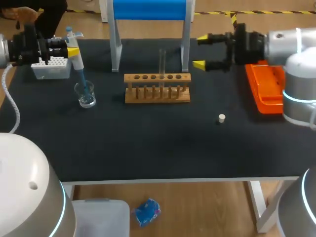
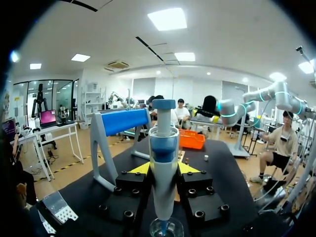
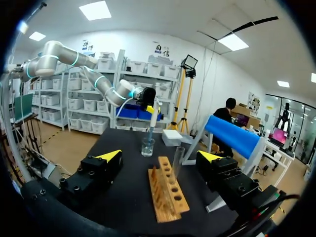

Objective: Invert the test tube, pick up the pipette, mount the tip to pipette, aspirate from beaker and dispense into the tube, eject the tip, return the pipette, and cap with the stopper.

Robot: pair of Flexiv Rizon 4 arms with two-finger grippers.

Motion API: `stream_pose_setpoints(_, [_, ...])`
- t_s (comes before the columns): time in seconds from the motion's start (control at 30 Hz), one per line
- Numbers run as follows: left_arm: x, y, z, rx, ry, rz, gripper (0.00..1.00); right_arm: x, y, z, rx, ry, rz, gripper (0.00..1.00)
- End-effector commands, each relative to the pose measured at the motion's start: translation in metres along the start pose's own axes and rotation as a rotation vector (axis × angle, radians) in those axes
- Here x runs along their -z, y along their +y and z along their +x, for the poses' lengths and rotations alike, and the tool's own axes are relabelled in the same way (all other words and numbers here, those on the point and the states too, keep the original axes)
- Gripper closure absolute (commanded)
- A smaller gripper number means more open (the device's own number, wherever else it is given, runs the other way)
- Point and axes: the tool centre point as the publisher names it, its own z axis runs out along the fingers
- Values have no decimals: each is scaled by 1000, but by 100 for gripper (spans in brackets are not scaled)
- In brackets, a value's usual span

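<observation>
Left of the rack [image 1: 157, 89], your left jaws grip the pipette [image 1: 75, 52] — upright, its tip down inside the beaker [image 1: 85, 95], whose liquid level is hard to see. The test tube [image 1: 162, 61] stands upright in the rack, mouth up; you'll likely carry the pipette rightward to it. Your right jaws gape wide, empty, behind the rack's right end — the stopper [image 1: 221, 118] lies on the counter [image 1: 148, 143] nearer them.

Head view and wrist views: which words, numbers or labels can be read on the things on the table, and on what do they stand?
None can be read.
The pipette, beaker, wooden rack, test tube, tip box, orange tray and stopper show no legible print.
If the pipette bears fine marks, they are too small to tell.
</observation>
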Motion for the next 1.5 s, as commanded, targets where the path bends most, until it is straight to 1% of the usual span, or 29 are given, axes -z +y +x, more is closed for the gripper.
stream_pose_setpoints(0.03, [1,0,-1,-1,2,1,100,20,-24,-8,9,32,-52,0])
stream_pose_setpoints(0.2, [1,0,-1,-1,2,1,100,2,-35,-16,8,45,-46,0])
stream_pose_setpoints(0.3, [1,0,-1,-1,2,1,100,-8,-37,-19,7,52,-39,0])
stream_pose_setpoints(0.53, [1,0,-1,-1,2,1,100,-27,-36,-29,2,50,-38,0])
stream_pose_setpoints(0.6, [1,0,-1,-1,2,1,100,-33,-36,-33,-6,31,-39,0])
stream_pose_setpoints(0.63, [1,0,-1,-1,2,1,100,-36,-36,-35,-4,40,-43,0])
stream_pose_setpoints(0.87, [1,0,-1,-1,2,1,100,-54,-34,-46,-24,13,-26,0])
stream_pose_setpoints(1.13, [1,0,-1,-1,2,1,100,-62,-32,-51,-30,6,-13,0])
stream_pose_setpoints(1.17, [1,0,-1,-1,2,1,100,-62,-32,-51,-30,-4,2,0])
stream_pose_setpoints(1.5, [1,0,-1,-1,2,1,100,-62,-32,-51,-28,-5,1,0])
